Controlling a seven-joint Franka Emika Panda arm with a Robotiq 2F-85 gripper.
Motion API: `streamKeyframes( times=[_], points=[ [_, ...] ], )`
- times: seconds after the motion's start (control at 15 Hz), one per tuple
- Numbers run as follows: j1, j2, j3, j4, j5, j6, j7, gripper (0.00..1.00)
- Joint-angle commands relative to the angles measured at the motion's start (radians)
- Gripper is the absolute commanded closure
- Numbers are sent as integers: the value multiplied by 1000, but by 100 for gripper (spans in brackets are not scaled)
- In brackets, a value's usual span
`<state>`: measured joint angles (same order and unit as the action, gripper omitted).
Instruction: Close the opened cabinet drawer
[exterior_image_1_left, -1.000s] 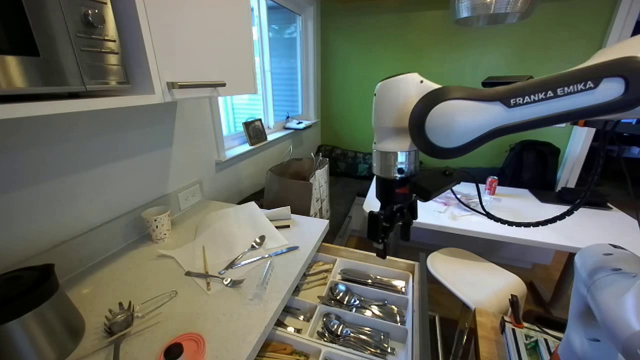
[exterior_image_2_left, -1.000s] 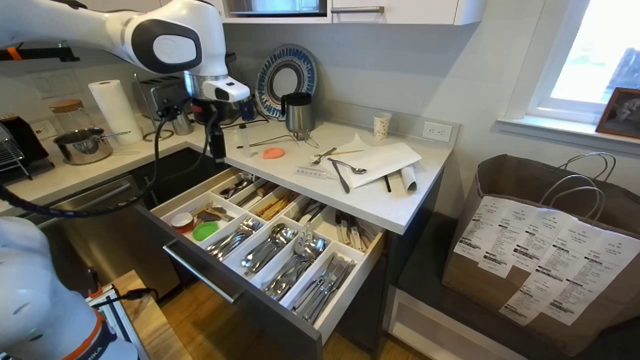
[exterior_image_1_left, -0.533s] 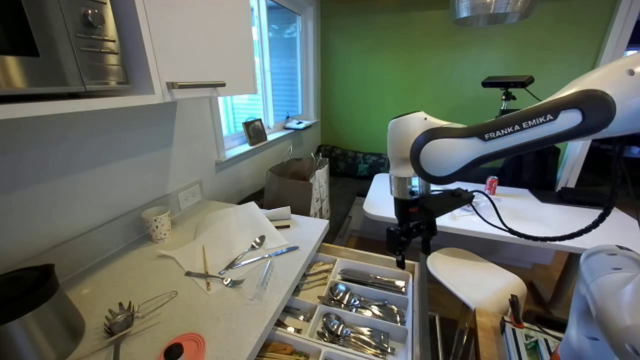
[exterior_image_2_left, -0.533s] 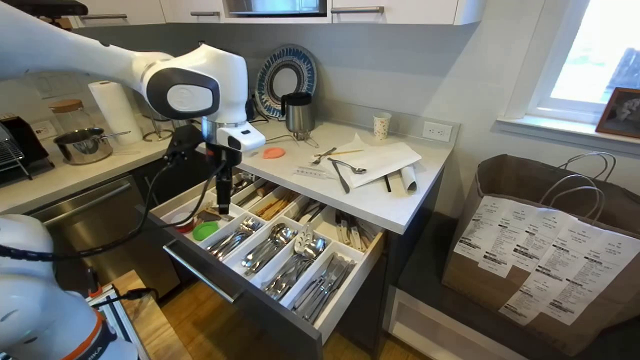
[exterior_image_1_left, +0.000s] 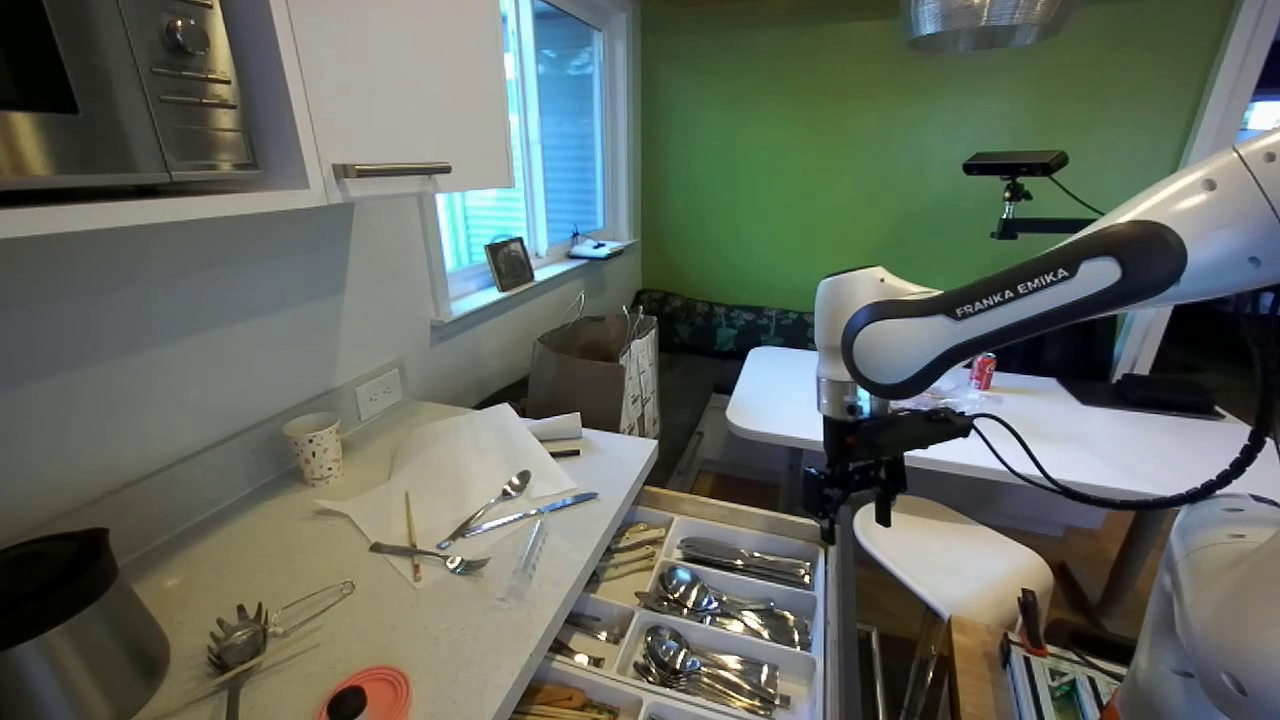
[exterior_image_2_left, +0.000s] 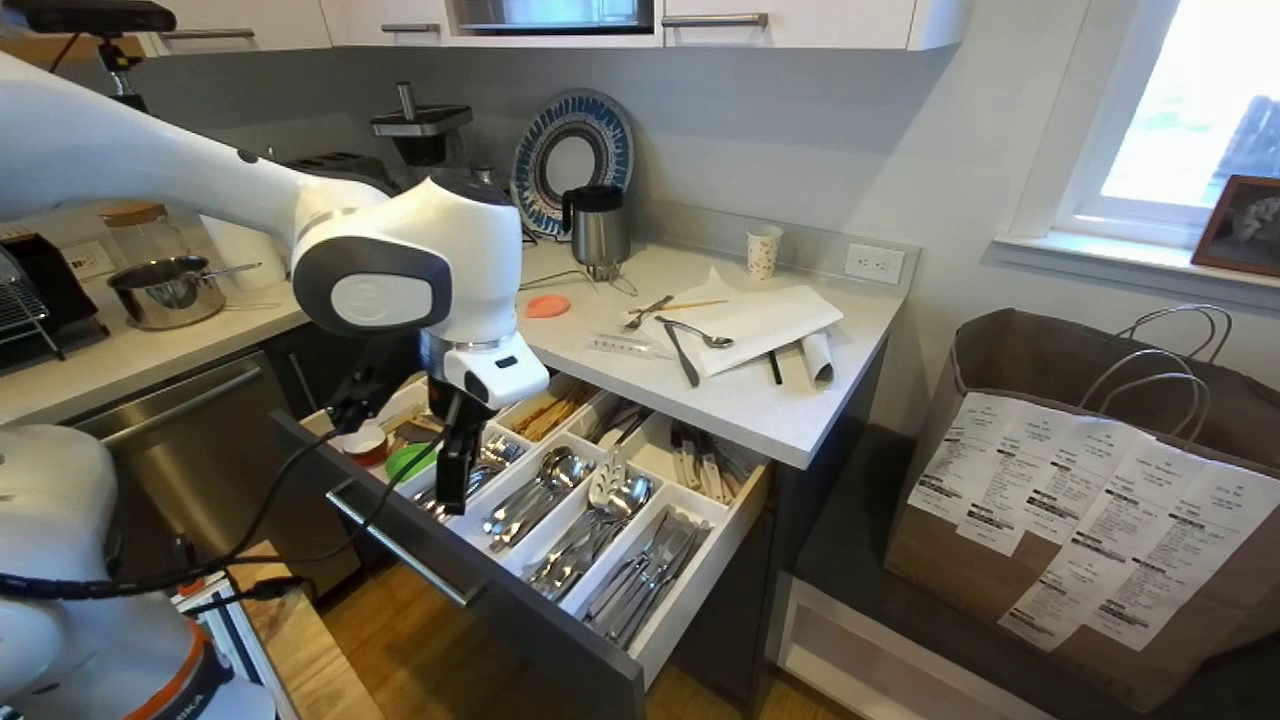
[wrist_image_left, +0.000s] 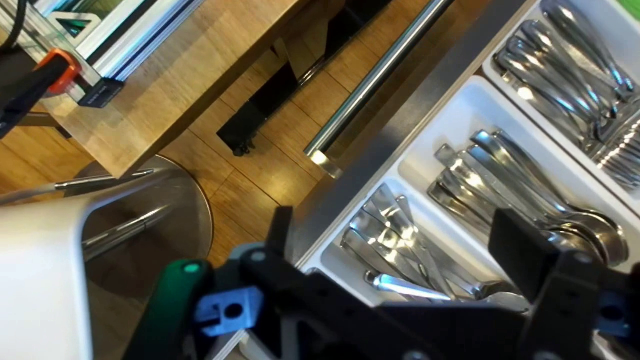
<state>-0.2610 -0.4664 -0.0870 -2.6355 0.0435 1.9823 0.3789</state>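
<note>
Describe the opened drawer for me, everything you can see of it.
The drawer juts out from under the countertop. Its dark front carries a silver, metal-looking bar handle; its sides look like pale wood. Inside sits a white, divided tray holding metal-looking cutlery in several compartments and a round green item. In the wrist view the open end effector appears to straddle the front's top edge; whether they touch cannot be told.

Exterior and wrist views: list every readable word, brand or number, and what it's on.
"FRANKA EMIKA" on the robot arm.
Receipts on the paper bag: too small to read.
Red can: lettering too small.
Clear strip: too small.
Robot base: not wholly legible.
Black block: too blurred.
</note>
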Motion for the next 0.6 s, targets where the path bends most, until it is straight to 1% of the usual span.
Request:
streamKeyframes(
  times=[0.0, 0.13, 0.2, 0.27, 0.33, 0.4, 0.47, 0.53],
  points=[
    [-42, 51, -5, -49, -48, 82, 54, 0],
    [-60, 79, -9, -59, -68, 97, 80, 0],
    [-68, 95, -9, -63, -80, 103, 97, 2],
    [-78, 115, -10, -62, -97, 103, 113, 25],
    [-83, 129, -11, -62, -111, 102, 132, 26],
    [-89, 152, -14, -60, -124, 108, 152, 31],
    [-96, 173, -14, -58, -140, 115, 178, 41],
    [-97, 201, -19, -54, -141, 124, 197, 49]
  ],
)
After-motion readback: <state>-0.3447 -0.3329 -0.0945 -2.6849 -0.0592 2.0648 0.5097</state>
